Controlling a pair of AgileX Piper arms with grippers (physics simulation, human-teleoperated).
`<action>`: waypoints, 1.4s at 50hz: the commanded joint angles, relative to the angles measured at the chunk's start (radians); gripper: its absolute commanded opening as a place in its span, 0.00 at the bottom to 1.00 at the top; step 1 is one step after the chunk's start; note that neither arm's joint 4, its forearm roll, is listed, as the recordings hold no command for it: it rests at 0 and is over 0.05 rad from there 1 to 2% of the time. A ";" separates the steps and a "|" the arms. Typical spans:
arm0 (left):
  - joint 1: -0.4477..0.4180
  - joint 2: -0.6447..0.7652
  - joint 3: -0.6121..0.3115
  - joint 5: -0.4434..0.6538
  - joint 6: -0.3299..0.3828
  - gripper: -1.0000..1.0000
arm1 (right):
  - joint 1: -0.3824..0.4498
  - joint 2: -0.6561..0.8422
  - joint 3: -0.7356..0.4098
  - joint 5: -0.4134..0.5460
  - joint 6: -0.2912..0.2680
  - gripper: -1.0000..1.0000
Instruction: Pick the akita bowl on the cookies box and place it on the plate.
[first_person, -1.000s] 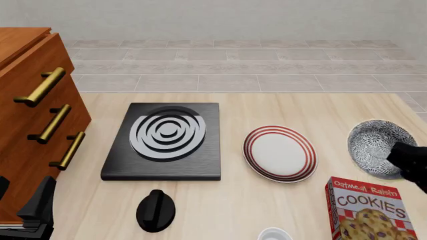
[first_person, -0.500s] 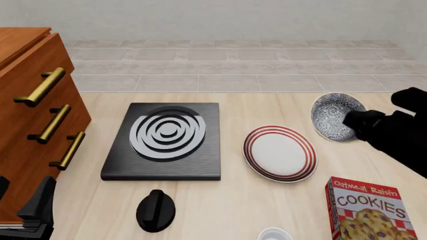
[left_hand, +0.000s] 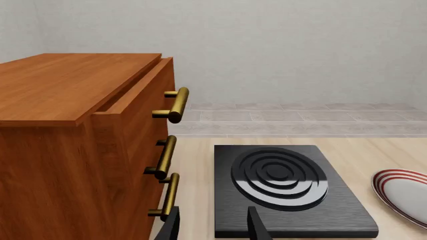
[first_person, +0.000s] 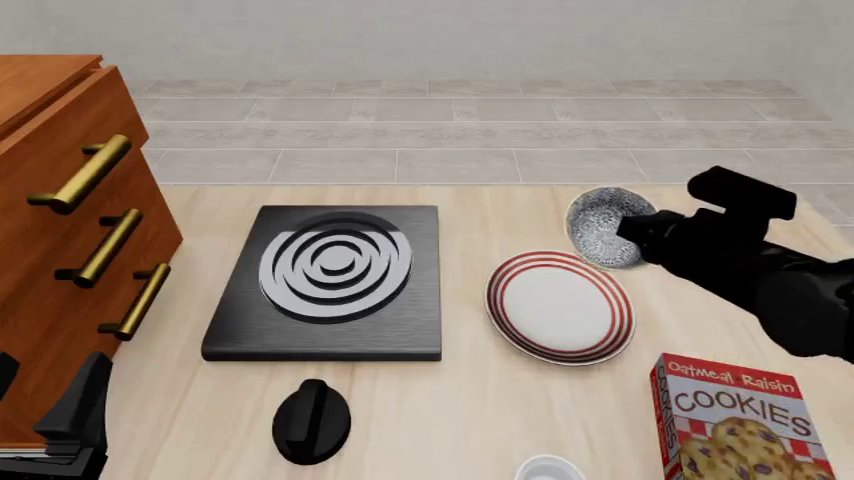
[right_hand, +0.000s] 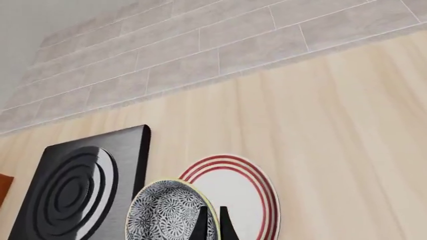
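The right hand (first_person: 638, 232) grips the rim of the bowl (first_person: 603, 227), its two fingers (right_hand: 212, 225) nearly closed with the rim between them. The bowl is tilted and held above the tabletop (first_person: 534, 215), just behind the far right edge of the plate (first_person: 559, 306) (it is not on the plate). The box (first_person: 742, 420) stands at the near right, well apart from the bowl. The stove (first_person: 334, 281) lies left of the plate, beside the wooden drawer cabinet (first_person: 67, 250). The left hand (left_hand: 213, 227) is low at the near left, its fingers parted with nothing between them.
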 joint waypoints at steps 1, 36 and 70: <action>0.000 0.000 0.000 0.000 0.000 1.00 | 0.007 0.095 -0.030 -0.044 0.000 0.00; 0.000 0.000 0.000 0.000 0.000 1.00 | 0.029 0.282 -0.066 -0.086 0.031 0.00; 0.000 0.000 0.000 0.000 0.000 1.00 | 0.014 0.356 -0.038 -0.131 0.043 0.00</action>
